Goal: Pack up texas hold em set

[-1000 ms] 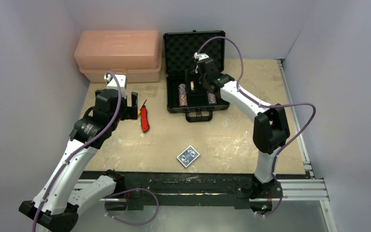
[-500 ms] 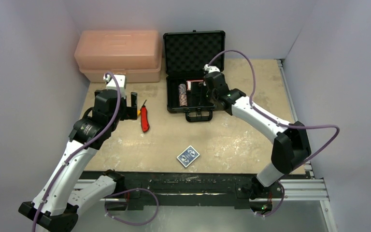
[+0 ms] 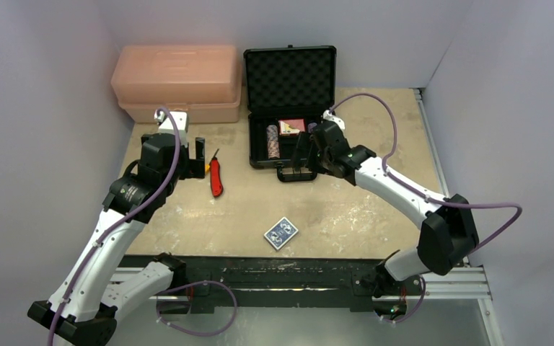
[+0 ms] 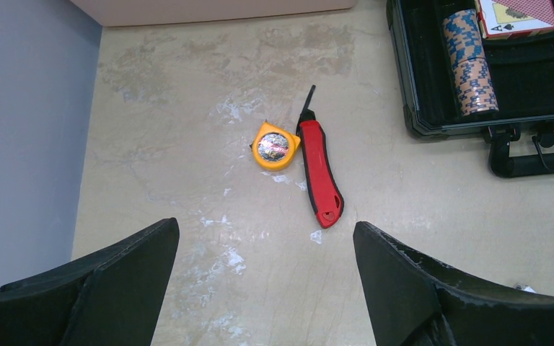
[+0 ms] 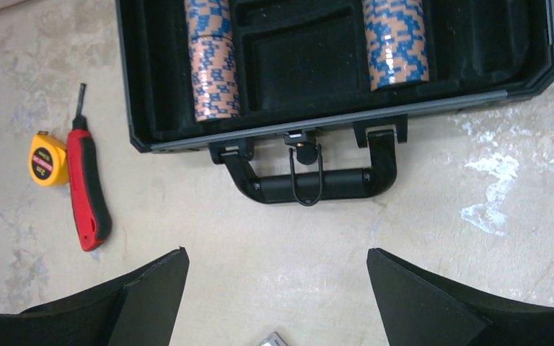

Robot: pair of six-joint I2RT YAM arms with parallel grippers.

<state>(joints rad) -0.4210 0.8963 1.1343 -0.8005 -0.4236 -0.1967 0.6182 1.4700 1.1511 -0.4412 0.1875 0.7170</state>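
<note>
The black briefcase (image 3: 249,144) lies open at the back of the table, its foam lid (image 3: 290,76) upright. Inside are a striped chip stack (image 3: 273,142) and the red card deck (image 3: 292,127). The right wrist view shows two chip stacks (image 5: 213,61) (image 5: 395,43) and the case handle (image 5: 310,184). My right gripper (image 3: 301,155) (image 5: 278,259) hangs open and empty over the handle. The blue card deck (image 3: 280,233) lies on the table near the front. My left gripper (image 3: 191,155) (image 4: 265,238) is open and empty, left of the case.
A red utility knife (image 3: 217,176) (image 4: 321,173) and a yellow tape measure (image 4: 273,145) lie between the left gripper and the case. A large pink toolbox (image 3: 177,83) stands at the back left. Walls close in the table on the left, back and right.
My right gripper opened a little wider and drew back toward the handle. The left arm has not moved.
</note>
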